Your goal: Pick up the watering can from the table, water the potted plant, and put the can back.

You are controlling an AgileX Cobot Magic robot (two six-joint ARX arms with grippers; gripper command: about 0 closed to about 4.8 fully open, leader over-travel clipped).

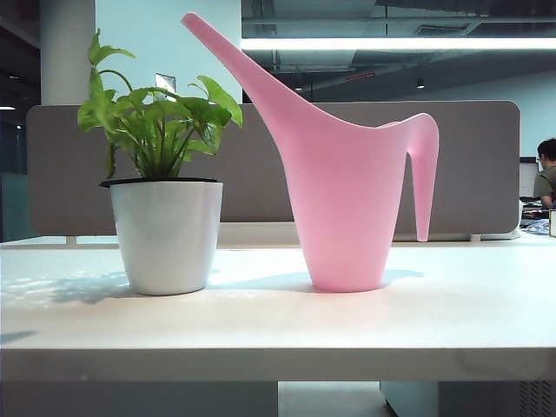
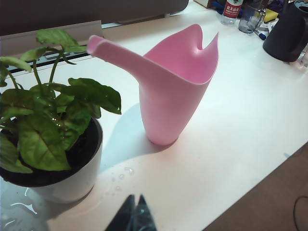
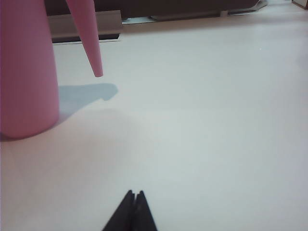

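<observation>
On my exterior feed the tall smooth pink plastic watering can (image 1: 343,187) stands upright on the wide white worktop (image 1: 278,321), roughly in the middle, its long slender spout angled up toward the left and its thin curved handle hanging open-ended on the right. Just beside it, on the spout side, sits the small bright-green leafy potted plant (image 1: 165,208) in its glossy white tapered pot with a black rim; the two are close but not touching, and the spout tip rises above the leaves. Behind them runs a grey fabric partition panel (image 1: 486,165).

Neither arm shows in that feed. From the left wrist camera I see the left gripper (image 2: 134,211) with its dark fingertips pressed together, holding nothing, raised above the worktop on the near side of the plant and can. A few water droplets (image 2: 122,174) lie on the worktop by the pot.

The right wrist camera shows the right gripper (image 3: 134,208) also pinched closed and empty, low over bare worktop, with the can's body and handle tip well off to one side.
</observation>
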